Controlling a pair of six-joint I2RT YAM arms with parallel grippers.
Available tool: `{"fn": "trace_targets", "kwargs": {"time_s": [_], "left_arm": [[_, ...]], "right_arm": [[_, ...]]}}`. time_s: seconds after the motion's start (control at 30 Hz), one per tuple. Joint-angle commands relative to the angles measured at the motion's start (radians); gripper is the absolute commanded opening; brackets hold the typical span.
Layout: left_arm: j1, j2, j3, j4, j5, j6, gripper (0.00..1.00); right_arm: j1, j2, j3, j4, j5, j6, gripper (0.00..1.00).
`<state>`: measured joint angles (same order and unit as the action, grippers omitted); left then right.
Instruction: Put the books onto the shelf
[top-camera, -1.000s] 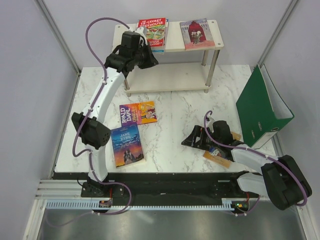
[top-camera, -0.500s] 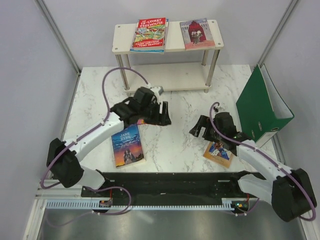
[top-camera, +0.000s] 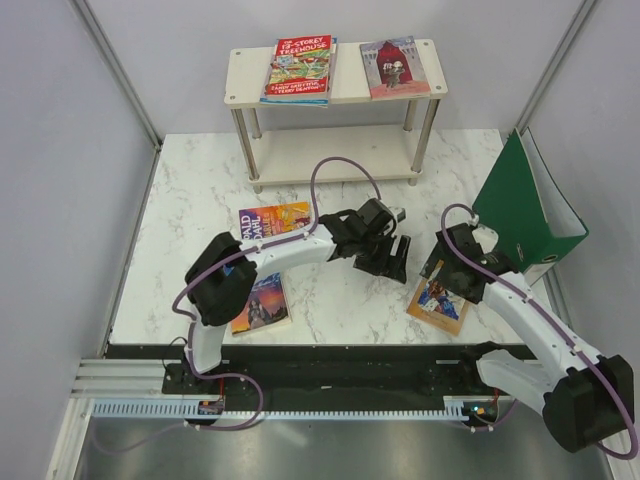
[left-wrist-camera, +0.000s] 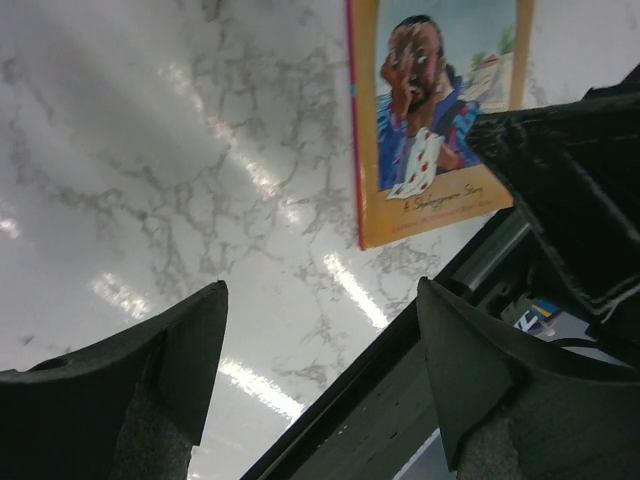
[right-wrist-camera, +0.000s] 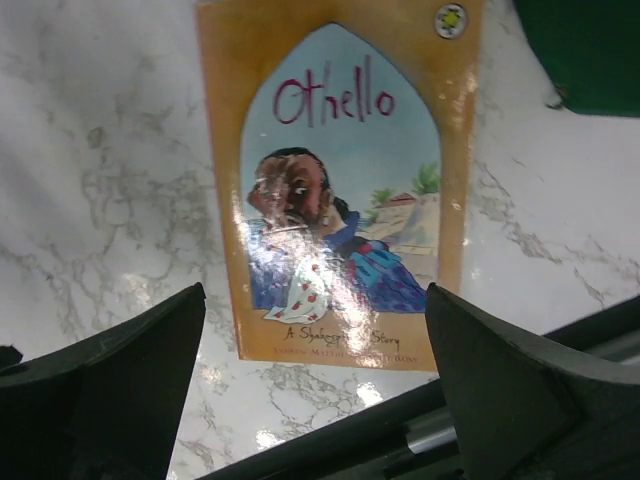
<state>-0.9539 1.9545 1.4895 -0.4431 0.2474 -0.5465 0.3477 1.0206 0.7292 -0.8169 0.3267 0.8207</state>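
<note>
- Toward the left of the marble table (top-camera: 200, 180), the dark blue Jane Eyre book (top-camera: 265, 300) lies flat, partly hidden by the left arm (top-camera: 215, 290). Just beyond it, the yellow-purple Roald Dahl book (top-camera: 275, 220) also lies flat.
- At the far side stands the shelf (top-camera: 240, 90). Its top board carries the Treehouse book (top-camera: 300, 68) and a red-covered book (top-camera: 393, 67).
- Near mid-table the left gripper (left-wrist-camera: 320, 305) hangs low with jaws spread and nothing between them.
- Right of centre, close to the table's near edge, the tan Othello book (right-wrist-camera: 340, 200) lies face up.
- Above it hovers the right gripper (right-wrist-camera: 315, 300), jaws spread wide to either side of the cover and pinching nothing.
- This paperback looks thin, light and bendy, and its glossy cover probably slides easily on the smooth marble. Lying flat, it offers no side to pinch. The spine edge is likely the stiffest place to grip, perhaps once a corner is nudged over the table's edge.
- At the far right the green binder (top-camera: 525, 215) stands propped open, near the right arm's path.
</note>
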Motion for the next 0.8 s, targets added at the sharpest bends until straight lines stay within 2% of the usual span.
{"fn": "trace_targets", "kwargs": {"time_s": [0.0,0.13,0.23,0.43,0.53,0.67,0.77], "left_arm": [[-0.006,0.055,0.101,0.053,0.065,-0.047,0.82],[-0.006,0.069,0.103,0.061,0.072,-0.044,0.83],[-0.008,0.078,0.106,0.066,0.087,-0.046,0.83],[-0.006,0.077,0.120,0.070,0.102,-0.049,0.83],[-0.005,0.067,0.121,0.072,0.102,-0.044,0.83],[0.001,0.054,0.107,0.073,0.093,-0.041,0.83],[0.009,0.044,0.089,0.072,0.089,-0.041,0.83]], "right_arm": [[-0.027,0.028,-0.004,-0.175,0.104,0.196,0.98],[-0.061,0.099,0.016,-0.299,0.207,0.328,0.98],[-0.088,0.121,0.022,-0.317,0.233,0.383,0.98],[-0.222,0.168,0.021,-0.263,0.219,0.359,0.98],[-0.297,0.219,0.010,-0.157,0.126,0.287,0.97],[-0.319,0.346,-0.002,-0.035,-0.024,0.154,0.95],[-0.317,0.377,-0.027,0.044,-0.096,0.120,0.87]]}}
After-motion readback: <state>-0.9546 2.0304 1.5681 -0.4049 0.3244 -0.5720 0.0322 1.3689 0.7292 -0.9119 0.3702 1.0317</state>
